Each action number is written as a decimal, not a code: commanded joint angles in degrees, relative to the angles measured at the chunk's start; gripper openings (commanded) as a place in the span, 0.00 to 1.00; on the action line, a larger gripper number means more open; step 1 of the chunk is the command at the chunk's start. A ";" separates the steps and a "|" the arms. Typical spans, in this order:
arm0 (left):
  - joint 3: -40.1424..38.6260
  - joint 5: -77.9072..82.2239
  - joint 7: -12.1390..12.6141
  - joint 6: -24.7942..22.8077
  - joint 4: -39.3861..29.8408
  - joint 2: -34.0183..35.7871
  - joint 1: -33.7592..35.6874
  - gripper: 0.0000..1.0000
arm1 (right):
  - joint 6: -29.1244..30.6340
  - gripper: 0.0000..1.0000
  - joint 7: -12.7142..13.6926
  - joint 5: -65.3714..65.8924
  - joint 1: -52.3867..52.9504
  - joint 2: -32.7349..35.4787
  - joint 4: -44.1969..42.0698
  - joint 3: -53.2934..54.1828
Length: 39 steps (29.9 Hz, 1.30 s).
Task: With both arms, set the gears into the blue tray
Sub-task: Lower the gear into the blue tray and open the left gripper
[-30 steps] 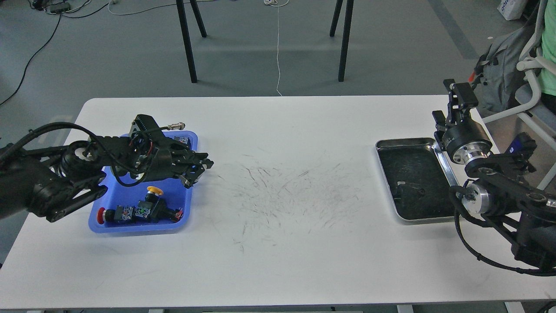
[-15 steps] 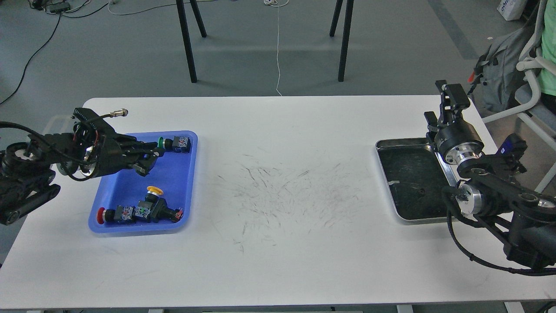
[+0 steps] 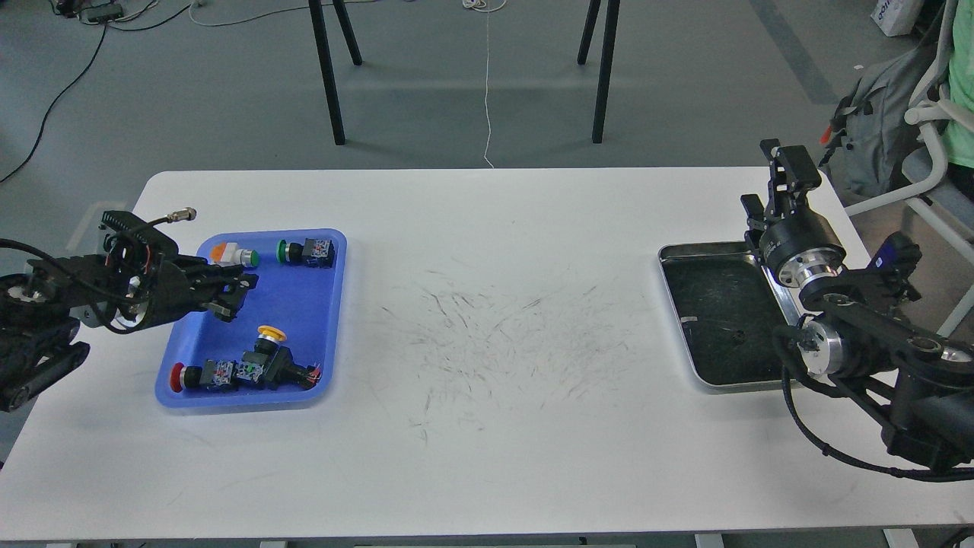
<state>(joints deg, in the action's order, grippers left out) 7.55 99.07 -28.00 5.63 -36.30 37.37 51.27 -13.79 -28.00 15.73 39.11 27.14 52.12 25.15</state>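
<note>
The white counter (image 3: 487, 426) carries the steel tray (image 3: 715, 384) near its right edge and the blue tray (image 3: 319, 320) near its left edge, so each arm reaches one. The right gripper (image 3: 784, 179) is raised past the steel tray's far right corner; its jaws are wide open and empty. The left gripper (image 3: 232, 293) hovers over the blue tray's left rim, jaws narrow, seemingly empty. No gears are discernible; only push-button switches (image 3: 251, 369) lie inside.

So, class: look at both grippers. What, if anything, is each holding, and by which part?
Nothing visible in the left gripper, fingers apart over the blue tray. The right gripper is open and empty.
</note>
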 commanded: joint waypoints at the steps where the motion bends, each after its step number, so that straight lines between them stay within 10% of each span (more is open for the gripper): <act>1: -0.08 -0.02 0.00 0.17 0.00 -0.46 -0.03 0.21 | -0.01 0.95 0.00 0.00 0.00 0.01 0.00 -0.01; 26: -0.69 -5.89 0.00 0.35 -1.67 1.12 0.06 0.48 | -0.01 0.96 0.00 0.18 1.66 0.10 -0.35 -0.45; 39: -1.13 -43.06 0.00 -3.17 -1.23 1.39 5.86 0.87 | 0.17 0.96 0.00 0.79 6.85 -1.65 -2.28 -3.61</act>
<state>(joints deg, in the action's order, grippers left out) 6.65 64.70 -27.98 2.99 -37.56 39.40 56.71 -13.81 -28.00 16.50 44.13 26.52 51.18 22.94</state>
